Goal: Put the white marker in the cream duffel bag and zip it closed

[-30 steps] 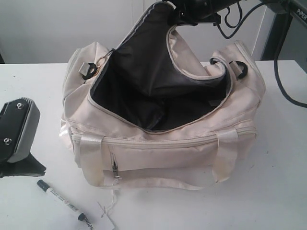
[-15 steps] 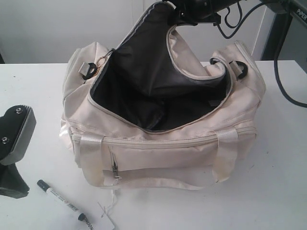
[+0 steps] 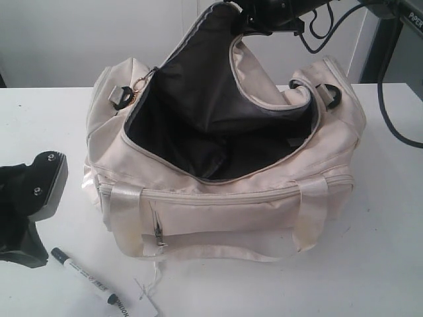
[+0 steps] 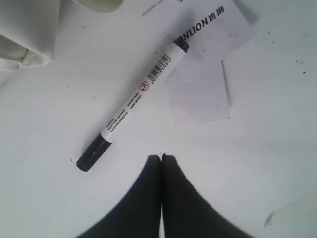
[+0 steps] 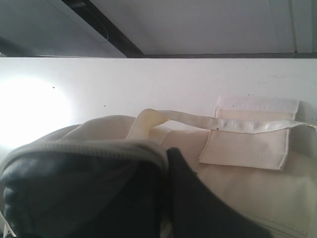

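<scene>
Our left gripper point(image 4: 161, 157) pinched shut, nearest marker point(image 4: 132, 101), which lies slantwise just beyond tips; our right gripper point(image 3: 250, 22) clamps bag point(image 3: 231, 211) flap up.

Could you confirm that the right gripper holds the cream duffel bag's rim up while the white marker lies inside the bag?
Not quite: the white marker lies on the table in front of the cream duffel bag, not inside it, as the exterior view shows. The right gripper does hold the bag's rim up.
</scene>
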